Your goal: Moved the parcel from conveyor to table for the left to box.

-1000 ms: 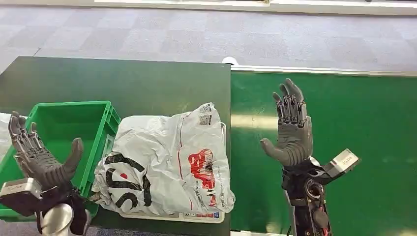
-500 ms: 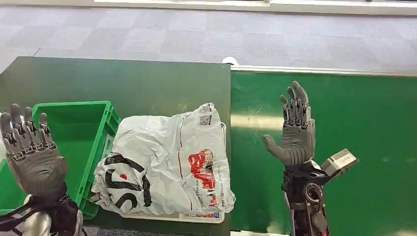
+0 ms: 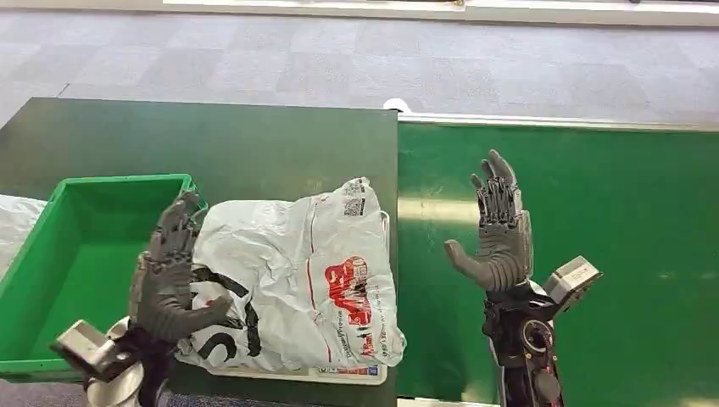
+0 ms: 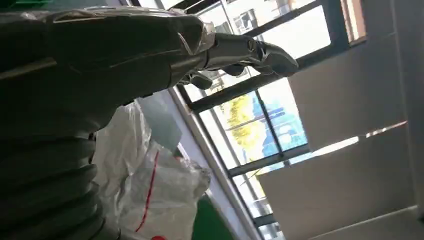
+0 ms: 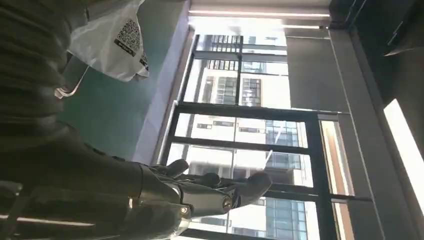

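Parcel (image 3: 297, 275) on table (image 3: 212, 144) | green box (image 3: 76, 254) beside | left hand (image 3: 174, 275) near parcel

Two parcels, one crate, two hands.

A crinkled white plastic mailer parcel (image 3: 297, 280) with red and black print; another white plastic parcel partly seen at the left edge; one green plastic box (image 3: 64, 254); one dark green table (image 3: 212, 144); one bright green conveyor belt (image 3: 610, 220); two grey robot hands, left hand (image 3: 174, 280) and right hand (image 3: 500, 233).

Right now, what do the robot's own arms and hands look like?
Both hands are dark grey with jointed, segmented fingers and a thick thumb: the left hand, the right hand. A small silver-grey box sits at each wrist. Under the right hand the forearm is black open framework with red and black cables. The wrist views show shiny silver metal where the fingers begin.
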`<state>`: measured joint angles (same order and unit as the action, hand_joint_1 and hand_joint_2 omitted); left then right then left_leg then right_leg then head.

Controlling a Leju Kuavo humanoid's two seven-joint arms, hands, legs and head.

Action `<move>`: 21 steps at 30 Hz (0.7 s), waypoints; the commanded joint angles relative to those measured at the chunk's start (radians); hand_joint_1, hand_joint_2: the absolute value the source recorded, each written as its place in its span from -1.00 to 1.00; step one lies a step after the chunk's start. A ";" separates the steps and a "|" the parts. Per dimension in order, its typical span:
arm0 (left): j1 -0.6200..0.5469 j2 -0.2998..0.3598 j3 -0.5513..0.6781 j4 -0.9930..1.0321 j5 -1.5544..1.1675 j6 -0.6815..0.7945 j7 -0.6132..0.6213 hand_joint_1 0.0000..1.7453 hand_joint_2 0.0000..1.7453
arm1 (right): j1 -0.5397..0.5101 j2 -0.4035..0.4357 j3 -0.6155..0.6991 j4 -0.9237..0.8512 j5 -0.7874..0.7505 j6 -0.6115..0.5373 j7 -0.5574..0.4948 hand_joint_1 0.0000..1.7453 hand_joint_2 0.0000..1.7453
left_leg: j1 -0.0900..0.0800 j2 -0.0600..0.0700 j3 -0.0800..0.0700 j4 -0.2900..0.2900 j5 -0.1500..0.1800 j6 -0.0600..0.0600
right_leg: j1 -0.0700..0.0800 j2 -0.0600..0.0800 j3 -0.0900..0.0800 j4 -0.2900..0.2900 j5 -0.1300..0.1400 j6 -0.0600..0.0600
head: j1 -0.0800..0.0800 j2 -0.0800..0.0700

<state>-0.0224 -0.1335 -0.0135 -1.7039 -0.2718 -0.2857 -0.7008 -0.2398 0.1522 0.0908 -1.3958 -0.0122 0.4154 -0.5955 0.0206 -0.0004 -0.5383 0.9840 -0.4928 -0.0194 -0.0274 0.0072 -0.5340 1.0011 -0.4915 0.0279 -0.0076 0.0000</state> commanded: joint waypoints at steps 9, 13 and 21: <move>-0.045 0.105 -0.244 0.355 -0.391 0.098 0.178 -1.00 1.00 | -0.050 0.011 -0.035 0.102 0.015 0.013 0.011 -1.00 1.00 | 0.000 0.001 0.000 -0.002 0.002 0.001 | 0.000 0.000 -0.001 -0.001 0.002 -0.002 | 0.000 0.000; -0.031 0.106 -0.243 0.344 -0.408 0.081 0.206 -1.00 1.00 | -0.043 0.013 -0.038 0.102 0.009 0.013 0.010 -1.00 1.00 | 0.000 0.001 0.001 -0.001 0.001 0.001 | 0.000 0.000 0.001 -0.001 0.001 -0.002 | 0.000 0.000; -0.022 0.107 -0.247 0.347 -0.420 0.074 0.217 -1.00 1.00 | -0.028 0.011 -0.038 0.095 0.003 0.016 0.010 -1.00 1.00 | 0.000 0.001 0.000 -0.002 0.002 0.001 | 0.001 0.000 0.000 -0.002 0.002 -0.003 | 0.000 0.000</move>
<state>-0.0508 -0.0542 -0.2312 -1.4301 -0.6867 -0.2037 -0.4948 -0.2503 0.1610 0.0706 -1.3569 -0.0072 0.4322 -0.5844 0.0206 -0.0003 -0.5382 0.9840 -0.4928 -0.0194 -0.0274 0.0070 -0.5332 1.0011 -0.4915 0.0279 -0.0076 0.0000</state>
